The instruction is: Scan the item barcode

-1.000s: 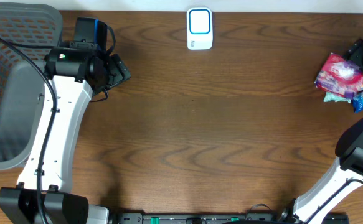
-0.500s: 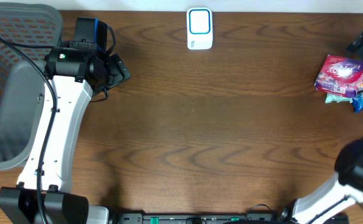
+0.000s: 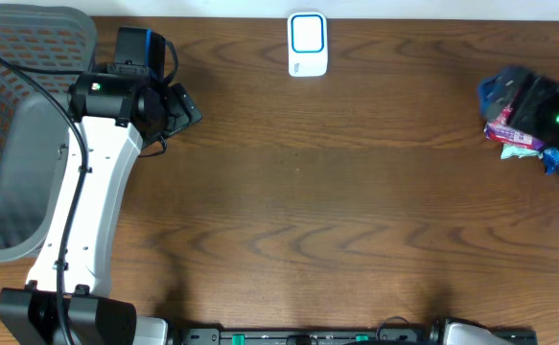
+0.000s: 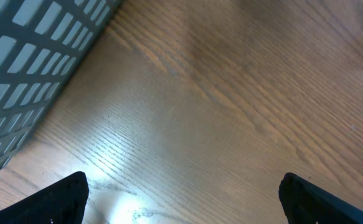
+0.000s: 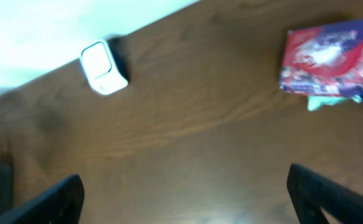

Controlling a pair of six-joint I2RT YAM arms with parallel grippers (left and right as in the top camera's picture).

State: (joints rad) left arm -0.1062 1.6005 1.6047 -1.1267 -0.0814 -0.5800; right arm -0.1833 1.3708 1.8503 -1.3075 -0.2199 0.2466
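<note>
The mesh basket (image 3: 6, 57) crowds your left edge, the white scanner (image 3: 307, 44) sits at the far edge, and the red-and-purple packet (image 5: 327, 56) lies at the right edge. Bare brown tabletop (image 3: 356, 201) spreads between them. The left gripper (image 4: 184, 199) and right gripper (image 5: 187, 199) jaws stand apart, holding nothing.

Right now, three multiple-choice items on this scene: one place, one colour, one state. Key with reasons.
1. Where is the white box-shaped scanner with the blue-rimmed window?
A. at the near edge
B. at the far edge of the brown wooden table, mid-width
C. between the left fingers
2. Main colour of the top glossy packet in the right-hand pile?
A. yellow
B. black
C. red and purple
3. The left gripper and right gripper?
A. both open, empty
B. left shut on a packet
C. right shut on the scanner
Key: 1 B, the overhead view shows it; 2 C, the right wrist view shows its face; 3 A, both wrist views show fingers wide apart, nothing between.
</note>
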